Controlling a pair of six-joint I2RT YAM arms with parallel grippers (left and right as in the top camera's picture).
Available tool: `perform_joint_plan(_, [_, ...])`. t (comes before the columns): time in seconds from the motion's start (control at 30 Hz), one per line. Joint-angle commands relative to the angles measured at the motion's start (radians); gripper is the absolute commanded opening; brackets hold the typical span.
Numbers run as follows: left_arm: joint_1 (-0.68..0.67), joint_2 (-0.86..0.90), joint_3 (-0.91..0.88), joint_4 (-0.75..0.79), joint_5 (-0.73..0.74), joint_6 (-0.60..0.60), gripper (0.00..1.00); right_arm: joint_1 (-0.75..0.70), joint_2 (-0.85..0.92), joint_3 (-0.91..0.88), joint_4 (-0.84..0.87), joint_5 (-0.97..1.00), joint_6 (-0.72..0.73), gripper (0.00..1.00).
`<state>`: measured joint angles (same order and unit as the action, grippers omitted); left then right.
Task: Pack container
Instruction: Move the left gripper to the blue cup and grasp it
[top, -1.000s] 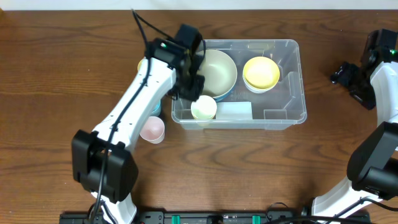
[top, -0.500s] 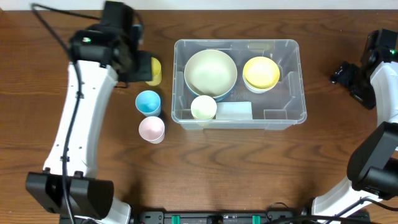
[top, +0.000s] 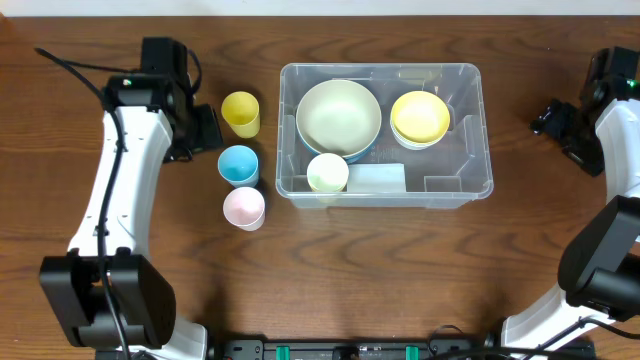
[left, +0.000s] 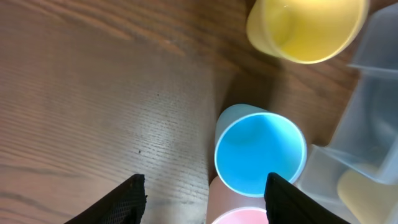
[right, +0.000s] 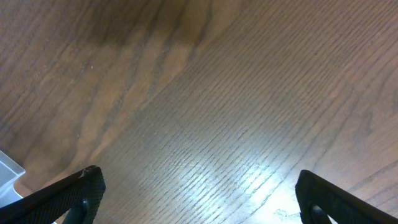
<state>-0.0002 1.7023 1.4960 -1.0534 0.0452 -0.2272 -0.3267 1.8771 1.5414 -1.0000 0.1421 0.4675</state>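
Observation:
The clear container (top: 486, 135) sits mid-table and holds a large pale green bowl (top: 339, 115), a yellow bowl (top: 420, 117) and a pale green cup (top: 327, 173) beside its white label (top: 378, 178). A yellow cup (top: 240, 112), a blue cup (top: 238, 164) and a pink cup (top: 244, 207) stand just left of it. My left gripper (top: 205, 130) is open and empty, left of these cups. In the left wrist view its jaws (left: 208, 202) frame the blue cup (left: 260, 149) and the pink cup (left: 242, 214). My right gripper (top: 550, 120) is open and empty, right of the container.
The left wrist view shows the yellow cup (left: 308, 28) and the container's corner (left: 373, 124). The right wrist jaws (right: 199, 199) hang over bare wood, with a container corner (right: 7, 168) at the left edge. A black cable trails from the left arm.
My left arm has pulled back from the container's left edge, swung left, and now sits beside the three cups, uncovering the yellow cup. The right arm has not moved.

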Motion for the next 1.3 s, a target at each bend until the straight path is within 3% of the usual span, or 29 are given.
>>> perform_joint_plan(0.0, [0.004, 0.012, -0.060, 0.034, -0.008, -0.047, 0.62, 0.000, 0.007, -0.005, 0.002, 0.003, 0.018, 0.98])
perform_joint_plan(0.67, [0.003, 0.031, -0.242, 0.208, 0.000, -0.049, 0.62, 0.000, 0.007, -0.005, 0.002, 0.003, 0.018, 0.99])
perform_joint_plan(1.27, [0.003, 0.077, -0.268, 0.230, 0.019, -0.048, 0.60, 0.000, 0.007, -0.005, 0.002, 0.003, 0.018, 0.99])
